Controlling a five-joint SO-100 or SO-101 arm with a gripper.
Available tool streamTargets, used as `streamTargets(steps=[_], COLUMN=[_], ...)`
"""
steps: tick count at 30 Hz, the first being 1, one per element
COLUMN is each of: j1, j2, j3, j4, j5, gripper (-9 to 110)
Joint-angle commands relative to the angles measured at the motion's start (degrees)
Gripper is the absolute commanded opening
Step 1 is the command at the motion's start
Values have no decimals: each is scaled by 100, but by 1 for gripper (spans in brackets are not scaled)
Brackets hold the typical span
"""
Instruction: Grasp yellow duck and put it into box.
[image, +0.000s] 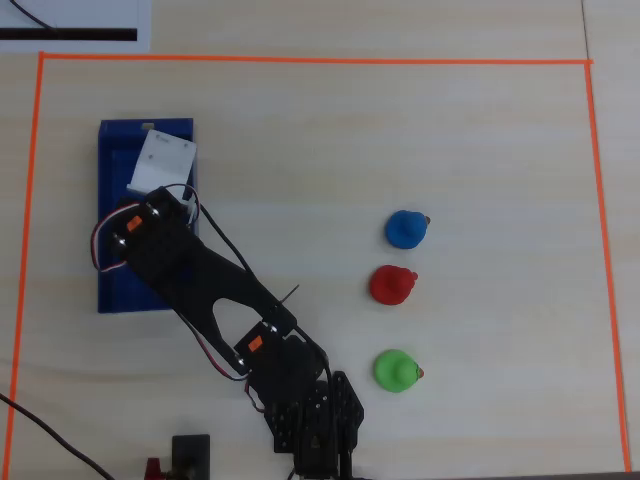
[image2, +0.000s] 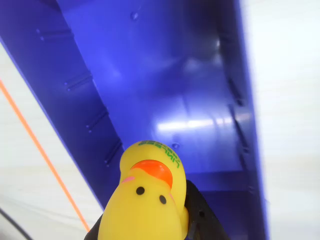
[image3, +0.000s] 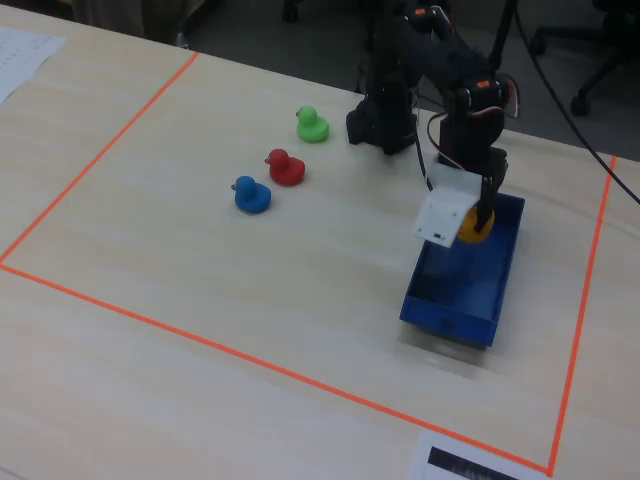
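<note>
The tool (image3: 478, 222) grips the yellow duck (image2: 145, 200) just above the blue box (image3: 462, 275) — green, red and blue ducks sit well apart on the table (image3: 150, 250).

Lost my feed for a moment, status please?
Gripper shut on yellow duck. Duck held over blue box, not released. Box interior clear. Three other ducks far off.

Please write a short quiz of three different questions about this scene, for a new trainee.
1. True or false: the yellow duck is held above the blue box.
2. How many ducks stand on the table outside the box?
3. Which loose duck is nearest the arm's base in the overhead view: A blue duck, B red duck, C green duck?

Key: 1 true; 2 three; 3 C.
</note>
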Motion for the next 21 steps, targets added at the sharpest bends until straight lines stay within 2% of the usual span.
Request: streamTargets(steps=[1, 9, 11, 13, 15, 17, 21], j1=[-18, 114, 255, 536, 958, 1547, 3006], j2=[-123, 114, 396, 888, 1793, 3173, 5862], j3=[-272, -44, -123, -202, 70, 949, 3366], j4=[-158, 88, 334, 624, 765, 352, -773], j5=[-176, -527, -659, -782, -1011, -1362, -2215], gripper=[15, 39, 38, 32, 17, 0, 0])
